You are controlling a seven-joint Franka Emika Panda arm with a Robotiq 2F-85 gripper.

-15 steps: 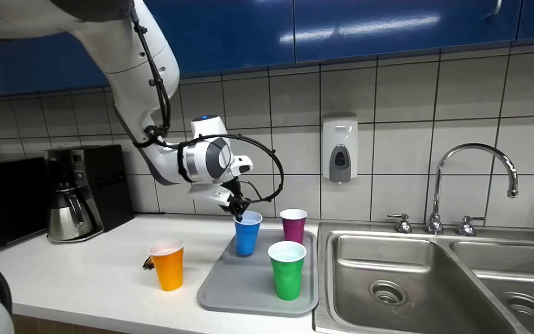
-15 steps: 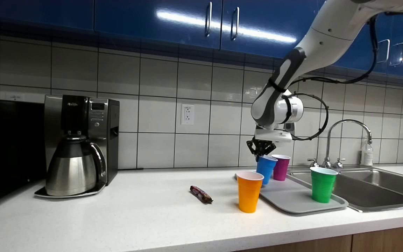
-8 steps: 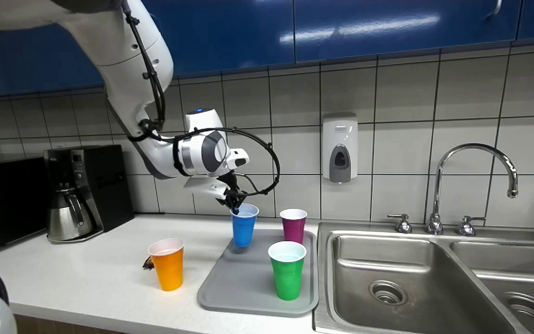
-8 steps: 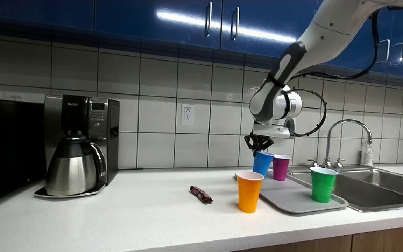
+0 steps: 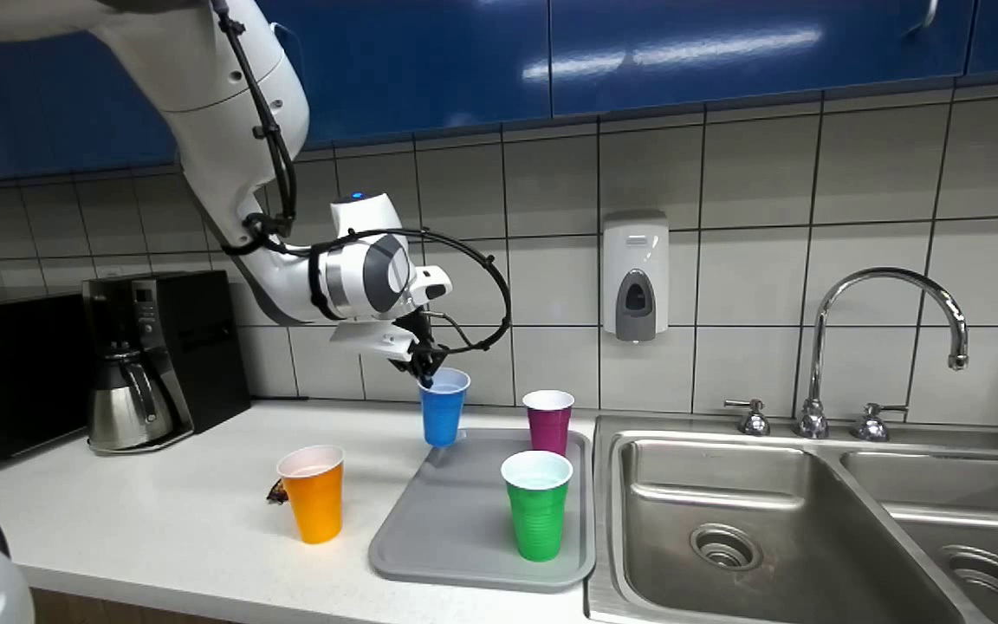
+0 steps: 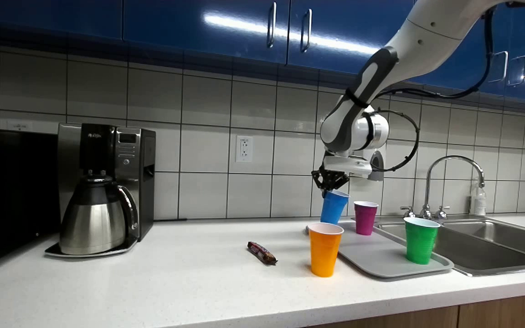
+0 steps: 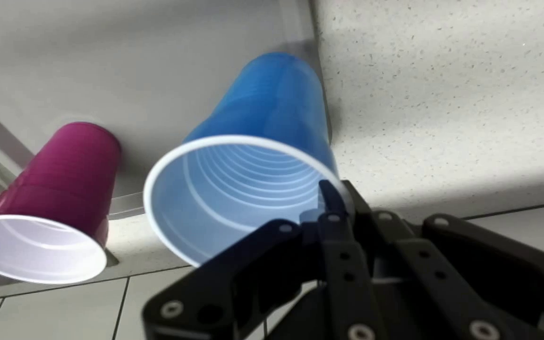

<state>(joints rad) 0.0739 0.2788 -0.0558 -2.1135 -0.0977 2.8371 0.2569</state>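
My gripper (image 7: 343, 191) is shut on the rim of a blue cup (image 7: 272, 106), one finger inside the cup and one outside. In both exterior views the black gripper (image 5: 424, 378) (image 6: 325, 192) holds the blue cup (image 5: 443, 418) (image 6: 334, 209), slightly tilted, and it appears raised over the back corner of a grey tray (image 5: 464, 529) (image 6: 376, 257). A purple cup (image 5: 548, 431) (image 6: 365, 219) stands on the tray beside it and also shows in the wrist view (image 7: 71, 174). A green cup (image 5: 538, 513) (image 6: 421, 242) stands at the tray's front.
An orange cup (image 5: 315, 498) (image 6: 325, 253) and a wrapped bar (image 6: 261, 253) are on the white counter beside the tray. A coffee maker (image 6: 107, 191) stands at the far side. A sink (image 5: 716, 511) with a faucet (image 5: 889, 276) adjoins the tray. Blue cabinets (image 5: 421, 69) hang above.
In an exterior view, my gripper and the blue cup have moved up and left, from standing height over the tray toward its back corner. The other cups, the tray and the bar have not moved.
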